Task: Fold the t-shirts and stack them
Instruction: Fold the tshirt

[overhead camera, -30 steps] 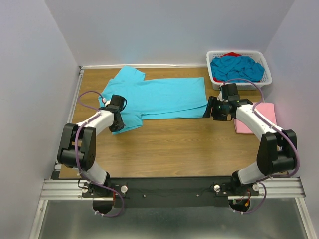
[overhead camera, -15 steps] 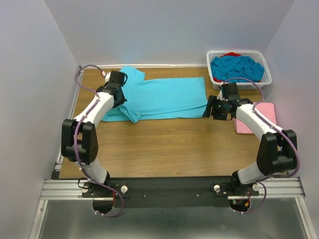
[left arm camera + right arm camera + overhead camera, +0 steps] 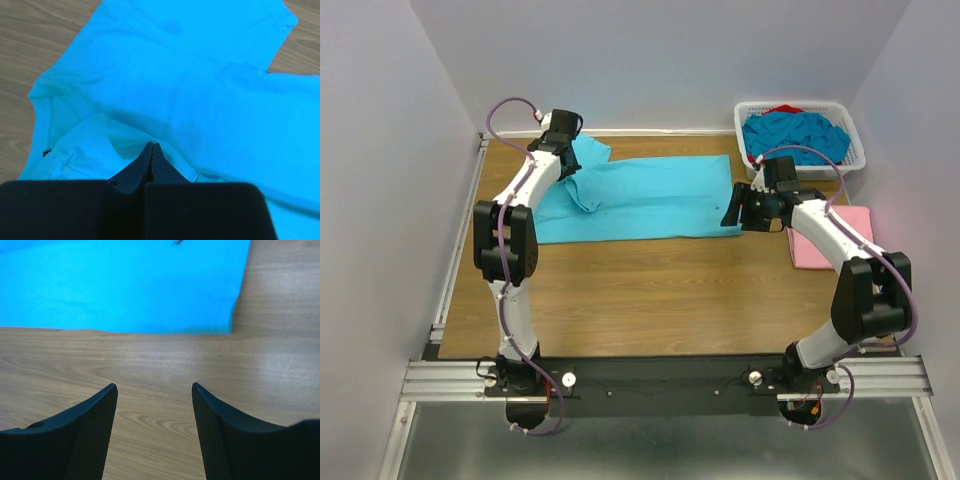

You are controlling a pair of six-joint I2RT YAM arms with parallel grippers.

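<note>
Left fingers (image 3: pixel 152 152) together, clamped on sleeve fold of turquoise t-shirt (image 3: pixel 650 195), spread at 12 o'clock on surface (image 3: pixel 650 290). Right fingers (image 3: pixel 97 415) apart, empty, near hem. Fold barely begun. Pink t-shirt (image 3: pixel 825 240) at 3 o'clock looks folded. Heap in basket (image 3: pixel 858 150) at 1 o'clock remains.

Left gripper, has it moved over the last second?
Yes. The left gripper, shut on the turquoise t-shirt, moved toward the table's far edge.
</note>
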